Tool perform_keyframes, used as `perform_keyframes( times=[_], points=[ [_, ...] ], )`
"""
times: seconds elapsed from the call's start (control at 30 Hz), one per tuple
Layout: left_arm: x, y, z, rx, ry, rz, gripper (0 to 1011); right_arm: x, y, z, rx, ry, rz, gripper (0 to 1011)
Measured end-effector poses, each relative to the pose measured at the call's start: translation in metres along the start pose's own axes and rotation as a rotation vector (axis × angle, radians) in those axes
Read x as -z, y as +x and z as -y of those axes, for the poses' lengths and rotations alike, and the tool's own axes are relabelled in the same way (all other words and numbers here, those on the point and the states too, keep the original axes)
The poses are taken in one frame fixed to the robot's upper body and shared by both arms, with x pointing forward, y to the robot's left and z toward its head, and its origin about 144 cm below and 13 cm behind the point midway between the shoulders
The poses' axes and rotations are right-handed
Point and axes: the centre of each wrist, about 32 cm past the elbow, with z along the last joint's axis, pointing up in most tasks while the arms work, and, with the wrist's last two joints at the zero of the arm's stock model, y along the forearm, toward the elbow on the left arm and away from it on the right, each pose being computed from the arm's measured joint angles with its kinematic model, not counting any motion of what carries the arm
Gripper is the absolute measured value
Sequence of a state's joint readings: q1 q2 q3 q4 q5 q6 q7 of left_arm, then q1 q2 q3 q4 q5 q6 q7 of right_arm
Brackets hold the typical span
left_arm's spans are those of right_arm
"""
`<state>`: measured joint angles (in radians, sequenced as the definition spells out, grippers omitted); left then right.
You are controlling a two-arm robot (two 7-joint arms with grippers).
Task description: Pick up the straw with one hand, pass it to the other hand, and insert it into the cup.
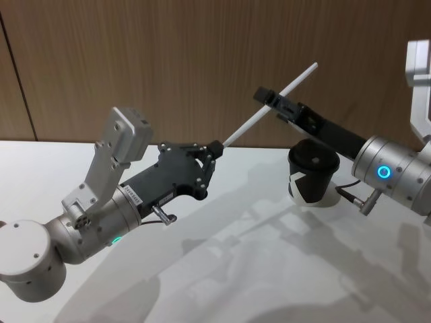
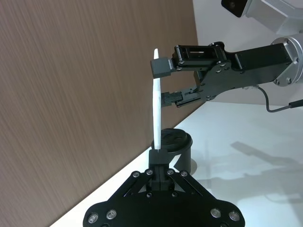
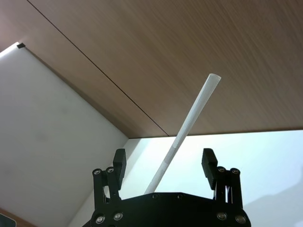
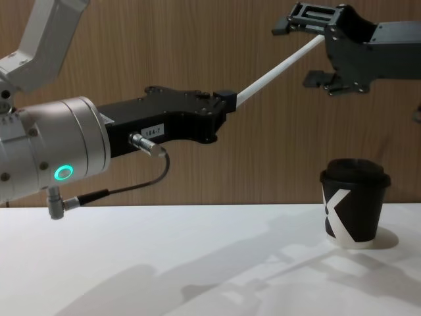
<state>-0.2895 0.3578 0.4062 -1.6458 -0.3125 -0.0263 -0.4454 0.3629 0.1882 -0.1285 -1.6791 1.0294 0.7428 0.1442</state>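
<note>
The straw [image 1: 246,123] is in the air above the table [image 1: 236,269], slanting up toward the right, with its lower end pinched between the closed fingers of the left gripper [image 1: 215,147]. The right gripper [image 1: 271,101] is spread wide, one finger on either side of the straw's upper part, not clamping it. The lidded cup [image 1: 312,176] stands near the table's far edge, toward the right corner, below the right gripper.

White straw [image 1: 252,118], black cup [image 4: 365,201] with white X, brown wood-grain wall [image 1: 168,60]
</note>
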Motion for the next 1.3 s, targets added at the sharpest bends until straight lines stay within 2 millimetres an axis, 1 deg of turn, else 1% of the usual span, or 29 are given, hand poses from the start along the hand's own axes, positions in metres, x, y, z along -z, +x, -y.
perform_keyframes(
  times=[0.4,1.3],
  points=[
    [0.0,0.0,0.0,0.0,0.0,0.0,0,0.0002,0.0,-0.0058,0.004,0.004,-0.022,1001],
    [0.0,0.0,0.0,0.0,0.0,0.0,0,0.0053,-0.0043,-0.0087,0.004,0.014,-0.03,992]
  ],
)
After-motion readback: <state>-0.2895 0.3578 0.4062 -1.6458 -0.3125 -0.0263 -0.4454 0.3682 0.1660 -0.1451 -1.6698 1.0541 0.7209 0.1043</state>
